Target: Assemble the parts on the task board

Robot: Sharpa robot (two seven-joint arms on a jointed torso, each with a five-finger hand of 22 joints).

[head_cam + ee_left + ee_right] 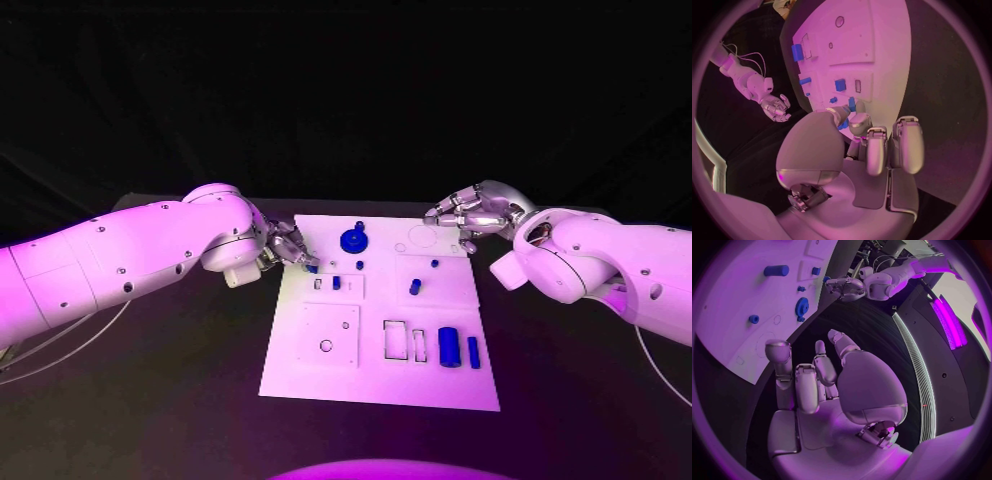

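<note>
White task board (378,375) lies between both hands. Left hand (289,247) pinches a small blue part (312,268) at its fingertips, over the board's edge. Right hand (469,213) has spread fingers holding nothing, over the board's far right corner.

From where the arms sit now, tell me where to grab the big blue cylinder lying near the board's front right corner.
Grip the blue cylinder across its round sides, at mid-length, coming straight down from above. It lies flat on the task board with a slim blue bar close beside it, so keep the fingers narrow. The right hand looks nearer.
</note>
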